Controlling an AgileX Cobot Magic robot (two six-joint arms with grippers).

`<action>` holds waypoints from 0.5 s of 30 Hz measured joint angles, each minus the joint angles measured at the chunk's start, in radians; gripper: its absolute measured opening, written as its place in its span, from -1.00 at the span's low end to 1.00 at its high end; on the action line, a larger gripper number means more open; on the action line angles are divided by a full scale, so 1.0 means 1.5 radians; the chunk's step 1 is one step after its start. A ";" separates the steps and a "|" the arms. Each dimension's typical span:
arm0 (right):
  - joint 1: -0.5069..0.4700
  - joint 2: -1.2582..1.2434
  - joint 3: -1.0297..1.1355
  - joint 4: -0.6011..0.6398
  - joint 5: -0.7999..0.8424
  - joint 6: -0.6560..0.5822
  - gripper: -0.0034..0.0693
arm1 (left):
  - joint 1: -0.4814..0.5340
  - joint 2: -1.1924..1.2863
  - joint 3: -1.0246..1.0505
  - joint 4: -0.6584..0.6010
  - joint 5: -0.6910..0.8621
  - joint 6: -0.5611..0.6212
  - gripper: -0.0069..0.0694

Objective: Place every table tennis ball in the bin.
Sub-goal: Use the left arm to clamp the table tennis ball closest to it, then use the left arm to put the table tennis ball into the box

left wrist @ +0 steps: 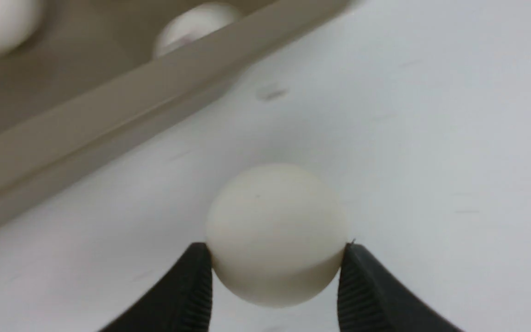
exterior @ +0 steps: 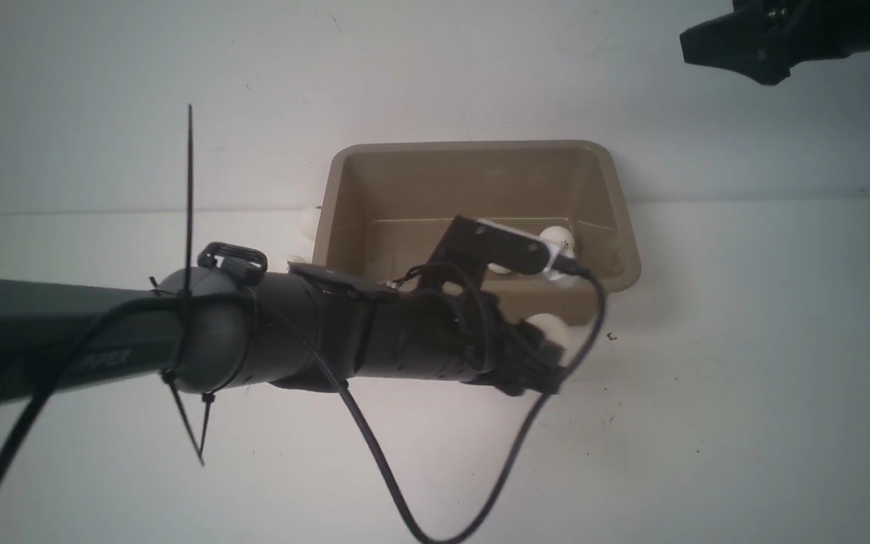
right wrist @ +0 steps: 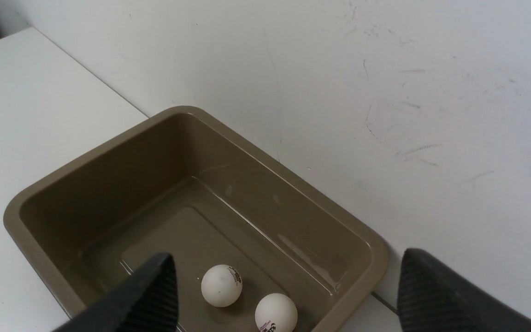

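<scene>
White tabletop, near side: your left gripper [left wrist: 274, 258] pinches one table tennis ball [left wrist: 274, 216] just beside the bin [left wrist: 109, 110]. Lift straight up until the ball clears the flared rim, then carry it farther in. Two balls [right wrist: 221, 286] already lie inside. The right gripper [right wrist: 286, 256] hangs spread wide up to the right of the bin, holding nothing.
</scene>
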 joint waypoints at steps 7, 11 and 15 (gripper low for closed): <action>0.000 0.000 0.000 0.000 0.000 0.000 0.69 | -0.014 -0.074 0.001 0.002 -0.035 0.125 0.00; 0.000 0.000 0.000 0.000 0.001 0.000 0.69 | 0.047 -0.073 -0.002 0.002 -0.102 0.171 0.00; 0.000 0.000 0.000 0.000 0.002 0.001 0.69 | 0.136 -0.060 -0.018 0.001 -0.110 0.194 0.00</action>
